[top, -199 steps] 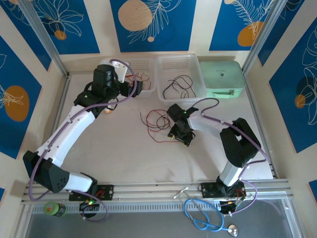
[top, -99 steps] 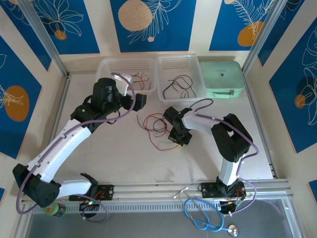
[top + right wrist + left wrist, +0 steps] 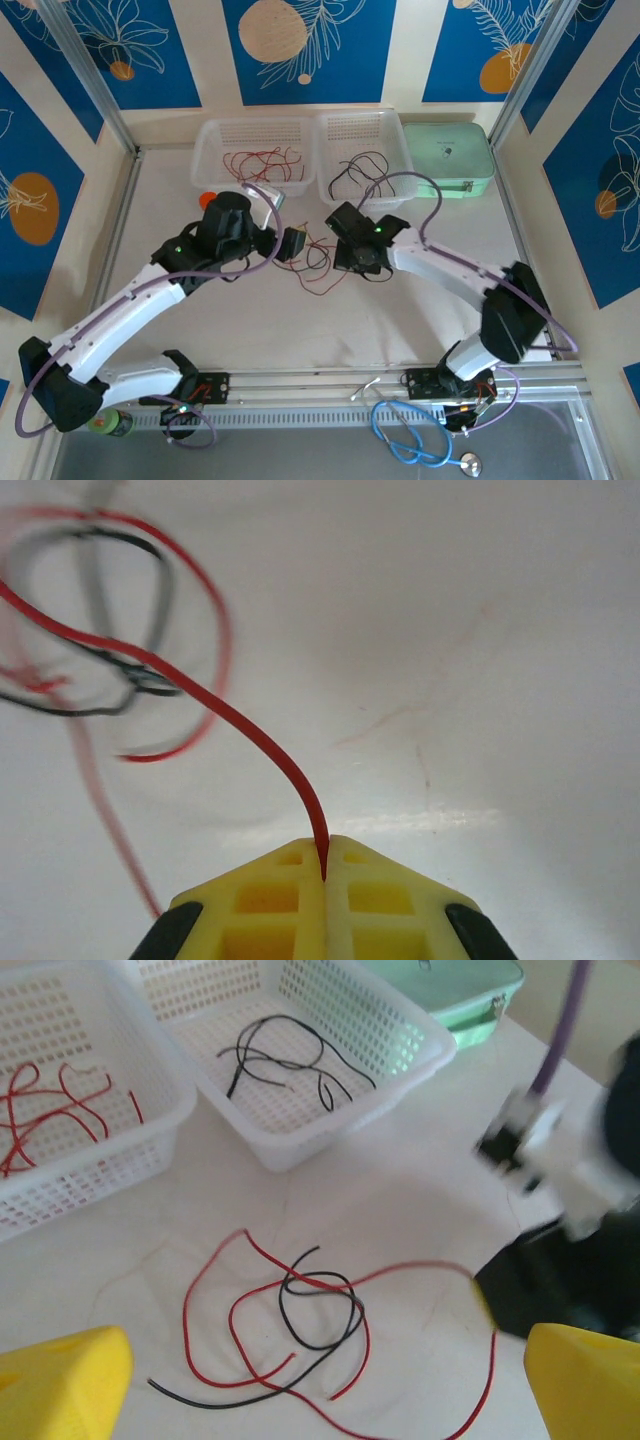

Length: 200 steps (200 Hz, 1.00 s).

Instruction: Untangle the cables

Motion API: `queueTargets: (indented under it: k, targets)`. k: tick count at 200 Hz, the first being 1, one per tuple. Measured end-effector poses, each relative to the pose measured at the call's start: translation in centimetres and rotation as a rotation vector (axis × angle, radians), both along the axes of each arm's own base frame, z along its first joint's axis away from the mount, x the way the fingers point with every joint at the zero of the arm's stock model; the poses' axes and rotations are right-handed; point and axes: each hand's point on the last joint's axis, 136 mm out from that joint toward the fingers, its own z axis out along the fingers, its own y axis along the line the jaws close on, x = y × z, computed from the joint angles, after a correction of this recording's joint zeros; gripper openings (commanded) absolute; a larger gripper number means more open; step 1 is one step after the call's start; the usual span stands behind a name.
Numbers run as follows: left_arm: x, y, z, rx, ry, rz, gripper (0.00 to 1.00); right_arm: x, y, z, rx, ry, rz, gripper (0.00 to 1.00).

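R pincer (image 3: 323,858) clamped on red cable (image 3: 250,742); L pincer (image 3: 322,1385) wide open above tangle (image 3: 310,1310). Red cable thin, limp, light: prob. best held nr a free end, pulled slow.

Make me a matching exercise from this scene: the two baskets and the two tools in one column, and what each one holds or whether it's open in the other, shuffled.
Column one:
1. left basket
2. right basket
3. right tool
4. left tool

Column two:
A. open, holding nothing
B. holds black cables
C. shut on a red cable
D. holds red cables

Pairs: 1-D, 2-B, 3-C, 4-A
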Motion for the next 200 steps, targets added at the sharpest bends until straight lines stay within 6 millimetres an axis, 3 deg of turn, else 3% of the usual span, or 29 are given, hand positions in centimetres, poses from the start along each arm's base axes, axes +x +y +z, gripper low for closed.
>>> queueTargets:
  k: [32,63,100,146,181,200]
  targets:
    - [-1.2,0.2,-1.5,0.011,0.015,-0.018,1.0,-0.4,-0.6,5.9,0.031,-0.186,0.166,0.0]
    - [-2.0,-0.1,-1.6,0.007,0.011,-0.043,1.0,-1.1,-1.0,9.8,0.028,-0.324,0.327,0.0]
    - [-2.9,-1.5,-0.4,-0.02,-0.036,-0.109,1.0,-1.8,-1.0,14.1,0.023,-0.454,0.48,0.0]
    - [-5.4,-4.1,0.7,-0.015,-0.101,-0.289,1.0,-3.1,-0.1,18.4,0.039,-0.553,0.665,0.0]
    - [-6.9,-6.2,3.4,-0.038,-0.191,-0.417,1.0,-4.4,0.6,21.7,0.077,-0.619,0.774,0.0]
    - [-7.0,-7.2,4.6,-0.056,-0.236,-0.458,1.0,-5.0,1.0,22.5,0.1,-0.637,0.821,0.0]
